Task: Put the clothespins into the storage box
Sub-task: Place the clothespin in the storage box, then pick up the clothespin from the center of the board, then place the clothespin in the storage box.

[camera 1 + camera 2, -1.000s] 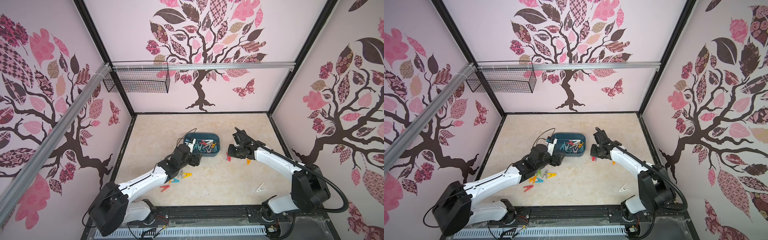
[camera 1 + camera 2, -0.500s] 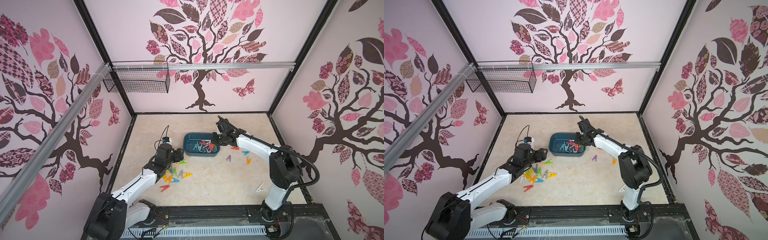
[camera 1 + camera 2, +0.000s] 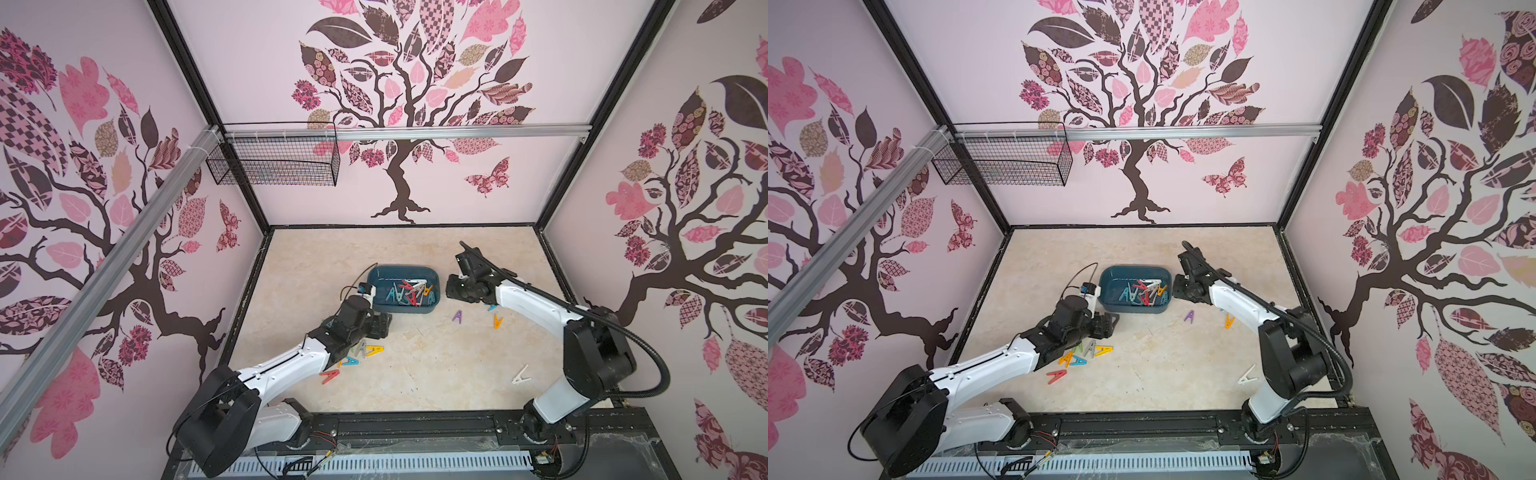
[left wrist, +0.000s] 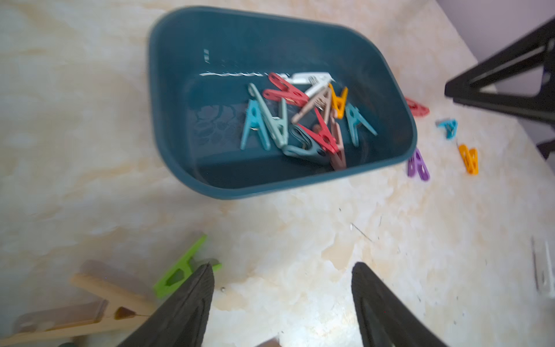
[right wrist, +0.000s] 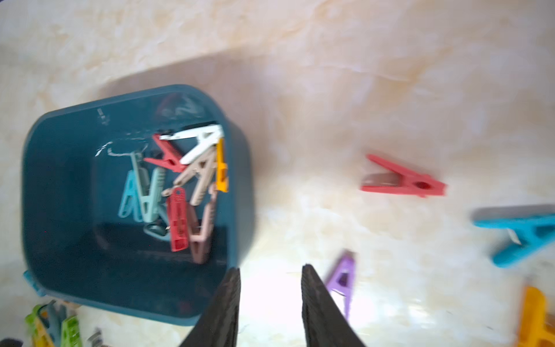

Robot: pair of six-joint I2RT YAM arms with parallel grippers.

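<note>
The dark teal storage box (image 3: pixel 376 291) (image 3: pixel 1106 291) sits mid-table with several clothespins (image 3: pixel 409 293) (image 3: pixel 1144 293) piled in its right half. My left gripper (image 3: pixel 384 324) (image 4: pixel 282 267) hovers off the box's near left corner, open and empty. A green clothespin (image 4: pixel 180 270) lies beside one of its fingers. My right gripper (image 3: pixel 451 291) (image 5: pixel 270 267) is just outside the box's right end, with its jaws apart and nothing between them. Purple (image 3: pixel 457 316), blue (image 3: pixel 491 307) and orange (image 3: pixel 497 321) clothespins lie near it, and a red one (image 5: pixel 402 181) shows in the right wrist view.
More loose pegs lie by the left forearm: yellow (image 3: pixel 375 350), grey (image 3: pixel 360 349), blue (image 3: pixel 351 361), red (image 3: pixel 329 376). A white peg (image 3: pixel 520 375) lies near the right arm's base. A black wire basket (image 3: pixel 274 160) hangs on the back rail. Walls close three sides.
My right gripper went from right of the box to above it and back out to the right, its jaws opening. My left gripper swung away to the left, then returned to the box's near left corner.
</note>
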